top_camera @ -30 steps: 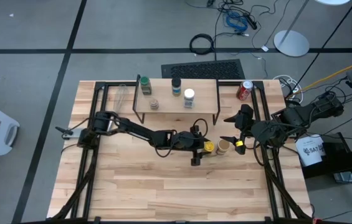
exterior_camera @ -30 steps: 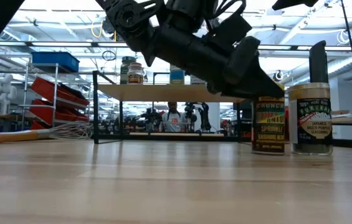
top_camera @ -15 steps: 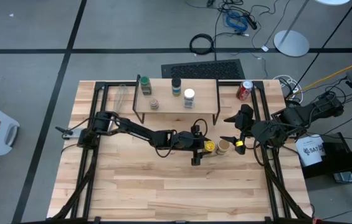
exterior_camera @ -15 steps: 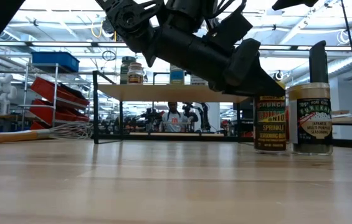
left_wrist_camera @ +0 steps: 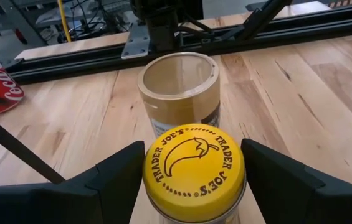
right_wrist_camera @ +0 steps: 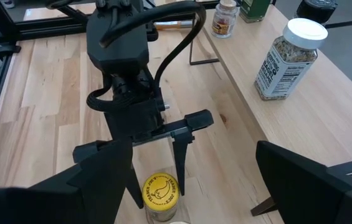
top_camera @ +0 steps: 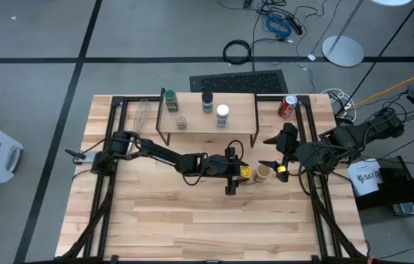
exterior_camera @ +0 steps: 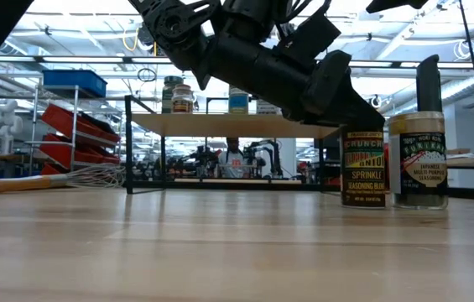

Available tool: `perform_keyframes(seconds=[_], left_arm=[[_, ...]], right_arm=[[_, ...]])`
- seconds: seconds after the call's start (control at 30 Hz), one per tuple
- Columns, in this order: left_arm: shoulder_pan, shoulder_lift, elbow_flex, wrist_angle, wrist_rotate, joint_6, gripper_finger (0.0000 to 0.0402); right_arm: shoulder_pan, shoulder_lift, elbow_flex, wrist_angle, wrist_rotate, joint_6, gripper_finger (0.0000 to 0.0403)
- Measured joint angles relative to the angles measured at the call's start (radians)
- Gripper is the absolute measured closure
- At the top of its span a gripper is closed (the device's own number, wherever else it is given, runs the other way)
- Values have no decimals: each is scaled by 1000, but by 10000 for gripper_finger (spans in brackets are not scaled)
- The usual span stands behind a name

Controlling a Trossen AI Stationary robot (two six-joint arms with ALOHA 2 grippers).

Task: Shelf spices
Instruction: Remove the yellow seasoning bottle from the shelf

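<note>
The left gripper (top_camera: 236, 173) is standing open around the yellow-lidded jar (top_camera: 245, 173), one finger at each side of the lid, and I cannot tell if they are touching it. The jar is standing upright, its long axis vertical, so I judge that closing is the next move. Just beside it, toward 3 o'clock in the high view, the tan-lidded jar (top_camera: 263, 173) is standing, which is leaving little room ahead of the fingers. The right gripper (top_camera: 277, 155) is waiting released at 3 o'clock of both jars, its fingers spread wide. The desk (top_camera: 155, 220) is of light wood. At 12 o'clock the shelf (top_camera: 199, 121) is carrying four spices already. A red can (top_camera: 287, 107) is standing at 2 o'clock and a whisk (exterior_camera: 52, 178) is lying at 10 o'clock
</note>
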Motion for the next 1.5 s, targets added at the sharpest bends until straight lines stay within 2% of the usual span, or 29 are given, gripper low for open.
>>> perform_keyframes(seconds=[0.73, 0.97, 1.2, 1.33, 1.5], left_arm=[[-7, -30, 2, -2, -10, 3, 127], [-17, -151, 2, -263, -28, -6, 127], [-16, -321, 1, -531, -4, -107, 128], [-24, -324, -15, -610, 54, -130, 139], [-33, -243, -29, -606, 84, -106, 176]], right_arm=[[0, 0, 0, -11, -5, 6, 74], [0, 0, 0, -34, -8, 18, 74], [1, 1, -1, -40, -8, 36, 74], [1, 11, -1, -40, -8, 53, 74], [1, 35, -1, -35, -8, 61, 74]])
